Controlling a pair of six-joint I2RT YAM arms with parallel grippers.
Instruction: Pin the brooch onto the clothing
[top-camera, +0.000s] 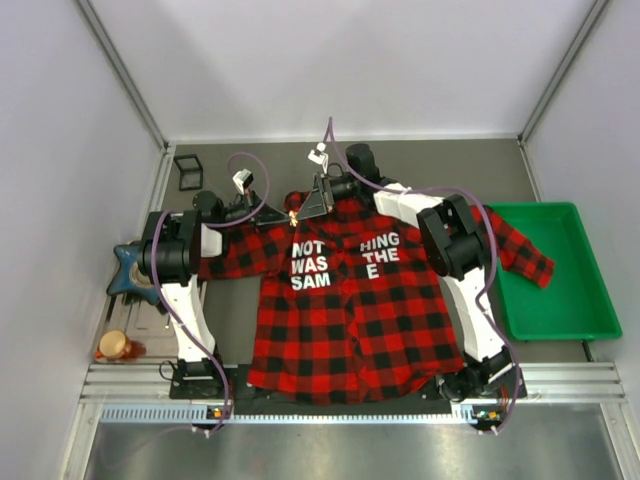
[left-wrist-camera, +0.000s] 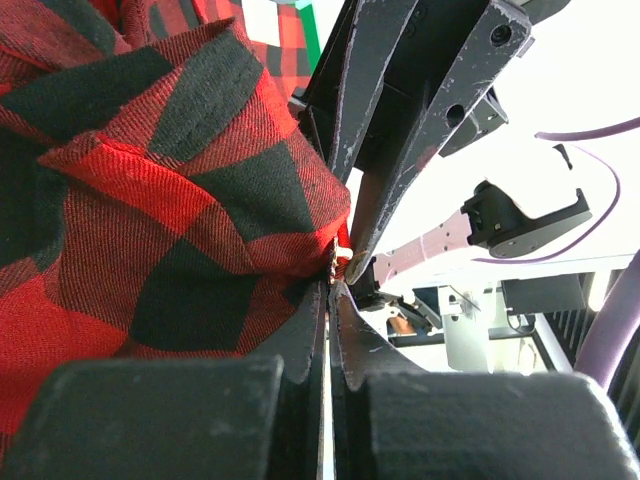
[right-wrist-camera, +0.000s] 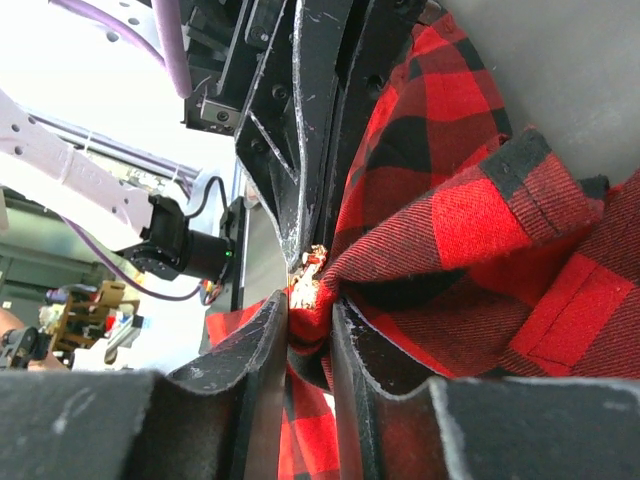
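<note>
The clothing (top-camera: 350, 310), a red-and-black plaid shirt with white lettering, lies spread on the table. Both grippers meet at its collar. My right gripper (right-wrist-camera: 310, 300) is closing on a bunched fold of the collar fabric (right-wrist-camera: 440, 220) and shows in the top view (top-camera: 314, 203). My left gripper (left-wrist-camera: 336, 285) is shut, its tips at a tiny pale piece, the brooch (left-wrist-camera: 342, 254), pressed against the fabric (left-wrist-camera: 150, 200). The brooch also shows in the right wrist view (right-wrist-camera: 307, 277), between the left fingertips and the fold. In the top view the left gripper (top-camera: 286, 212) lies just left of the collar.
A green tray (top-camera: 585, 300) stands at the right, with the shirt's right sleeve cuff (top-camera: 530, 262) lying over its rim. A dark blue star-shaped object (top-camera: 128, 268) and a round orange-brown object (top-camera: 115, 347) sit at the left. A small black frame (top-camera: 188, 170) is at the back left.
</note>
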